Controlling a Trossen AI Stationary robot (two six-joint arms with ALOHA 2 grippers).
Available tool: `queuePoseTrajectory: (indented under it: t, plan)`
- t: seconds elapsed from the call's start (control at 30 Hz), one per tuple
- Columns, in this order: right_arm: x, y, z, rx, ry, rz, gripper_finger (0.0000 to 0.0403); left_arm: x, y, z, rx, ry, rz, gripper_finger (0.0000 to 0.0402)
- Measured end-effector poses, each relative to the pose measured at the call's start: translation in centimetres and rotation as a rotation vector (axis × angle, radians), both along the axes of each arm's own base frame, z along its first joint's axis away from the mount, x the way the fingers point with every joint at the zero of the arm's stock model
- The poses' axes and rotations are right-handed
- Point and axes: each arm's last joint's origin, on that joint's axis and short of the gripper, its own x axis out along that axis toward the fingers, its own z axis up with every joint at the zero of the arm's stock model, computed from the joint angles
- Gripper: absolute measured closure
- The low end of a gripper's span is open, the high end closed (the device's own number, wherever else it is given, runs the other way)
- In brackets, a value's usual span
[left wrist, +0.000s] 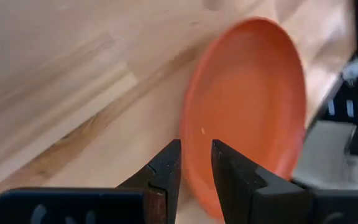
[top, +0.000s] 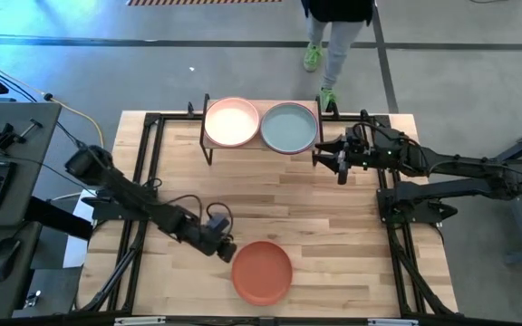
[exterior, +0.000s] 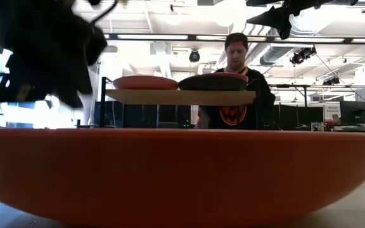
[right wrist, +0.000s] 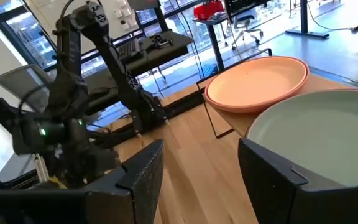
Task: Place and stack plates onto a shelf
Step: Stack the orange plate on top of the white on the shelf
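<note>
Orange-red round matte plate (top: pixel 262 273) lies on the slatted tabletop (top: pixel 333 226), with the left gripper (top: pixel 224 246) nearly closed and empty at its rim. Open and empty, the right gripper (top: pixel 337 160) hovers beside the low light-wood shelf (top: pixel 261 147), which holds pale pink (top: pixel 232 122) and pale teal (top: pixel 289 128) plates.

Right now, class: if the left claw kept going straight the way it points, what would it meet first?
The orange-red plate: the left claw, fingers nearly together, points at its near rim, seemingly close. How high it sits above the tabletop is unclear.

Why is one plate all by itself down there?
The orange-red plate lies flat on the table's near edge, off the shelf. Nothing is broken; the left claw sits beside it, fingers nearly shut.
</note>
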Motion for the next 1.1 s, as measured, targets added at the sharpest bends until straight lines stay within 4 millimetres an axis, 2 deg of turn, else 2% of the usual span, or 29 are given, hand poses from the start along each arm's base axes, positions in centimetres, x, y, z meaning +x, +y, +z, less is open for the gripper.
queuePoseTrajectory:
  t: [0.13,0.4,0.77,0.83,0.9,0.97,1.03,1.1]
  plan:
    - [0.0,0.0,-0.1,0.004,0.005,0.000,0.0212,1.0,-0.3,-1.4,-0.024,0.002,0.033,0.0326]
    - [0.0,0.0,-0.2,0.007,0.022,-0.001,0.0212,2.6,-1.2,-1.9,0.013,0.078,-0.002,0.0326]
    - [0.0,0.0,-0.3,0.031,0.022,-0.005,0.0212,2.9,-1.0,-3.0,0.034,0.140,-0.025,0.0328]
    - [0.0,0.0,-0.3,0.034,0.024,-0.005,0.0212,3.2,-1.0,-2.8,0.031,0.123,-0.057,0.0344]
    - [0.0,0.0,-0.3,0.033,0.024,-0.005,0.0212,3.1,-0.7,-2.5,0.031,0.125,-0.090,0.0380]
    - [0.0,0.0,-0.3,0.033,0.026,-0.005,0.0212,3.0,-0.2,-1.6,0.036,0.113,-0.112,0.0392]
    - [0.0,0.0,-0.3,0.033,0.026,-0.005,0.0212,2.8,0.8,0.1,0.035,0.086,-0.121,0.0396]
    - [0.0,0.0,-0.3,0.034,0.026,-0.005,0.0212,2.3,2.5,2.4,0.062,0.046,-0.114,0.0398]
